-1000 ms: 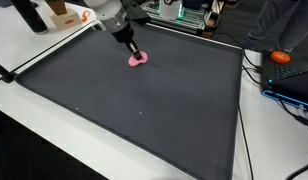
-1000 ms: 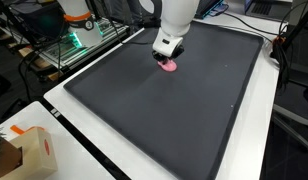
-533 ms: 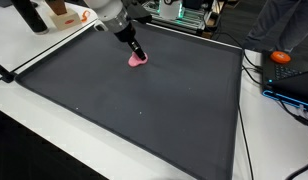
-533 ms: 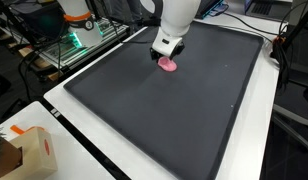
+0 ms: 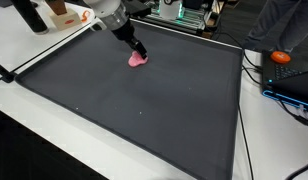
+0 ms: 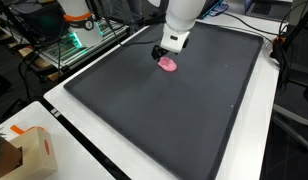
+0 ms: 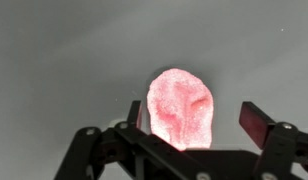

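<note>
Subject: gripper (image 5: 140,50) and pink lump (image 5: 138,60) on the black mat (image 5: 144,120).

1. Position of the lump. It lies flat on the mat. In an exterior view it sits in the far part of the mat, close to the far edge and nearer the far left corner than the far right corner. In both exterior views it is well apart from the near edge, and the lump (image 6: 169,64) is the only item seen on the mat.

2. Position of the gripper. The gripper (image 6: 166,52) hangs directly over the lump, pointing down, with its tips just above or at the lump's upper side. Whether they touch cannot be told from the exterior views.

3. Jaws. In the wrist view the gripper (image 7: 194,115) has its jaws apart. The lump (image 7: 180,108) stands between the fingers (image 7: 257,120). The finger on the right of that view is clear of it, with bare mat between. The finger on the left is just beside its edge, and contact there cannot be confirmed. The lump is not clamped.

4. Appearance. The lump is pink, rounded and rough-surfaced, longer than wide in the wrist view.

5. Surroundings. The mat rests on a white table (image 5: 39,45). An orange object (image 5: 282,57) lies beyond the right edge of the mat. A cardboard box (image 6: 29,150) stands off the mat's near left corner.
</note>
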Robot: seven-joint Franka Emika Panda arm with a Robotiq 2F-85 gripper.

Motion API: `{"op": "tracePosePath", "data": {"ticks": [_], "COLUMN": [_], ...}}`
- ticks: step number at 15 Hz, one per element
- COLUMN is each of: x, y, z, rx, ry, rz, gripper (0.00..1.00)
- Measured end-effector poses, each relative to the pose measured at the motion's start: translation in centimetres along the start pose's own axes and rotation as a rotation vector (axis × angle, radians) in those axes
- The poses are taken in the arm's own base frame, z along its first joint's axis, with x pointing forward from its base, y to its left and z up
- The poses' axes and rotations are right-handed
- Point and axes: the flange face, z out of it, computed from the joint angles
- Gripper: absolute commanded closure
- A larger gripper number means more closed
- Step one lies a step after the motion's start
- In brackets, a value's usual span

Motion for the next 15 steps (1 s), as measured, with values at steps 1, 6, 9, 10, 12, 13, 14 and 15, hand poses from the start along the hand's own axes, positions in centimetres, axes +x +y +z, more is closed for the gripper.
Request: {"op": "tracePosePath", "data": {"ticks": [1,6,9,10,12,13,14,15], "x": [0.0,-0.8,-1.9,-2.4,-3.1,-3.5,-3.8,-4.1], "y": [-0.3,-2.9,-5.3,-6.2,-8.0,-8.8,-9.6,-10.4], "z": [-0.4,-2.3,-3.0,-3.0,-2.4,-2.0,-1.5,-0.9], "rx": [-0.014,-0.129,-0.202,-0.224,-0.271,-0.294,-0.319,-0.345], "ry": [-0.002,-0.021,-0.042,-0.048,-0.06,-0.066,-0.073,-0.079], "rz": [-0.047,-0.282,-0.42,-0.465,-0.557,-0.602,-0.648,-0.693], "gripper": [0.0,0.0,0.0,0.0,0.0,0.0,0.0,0.0]}}
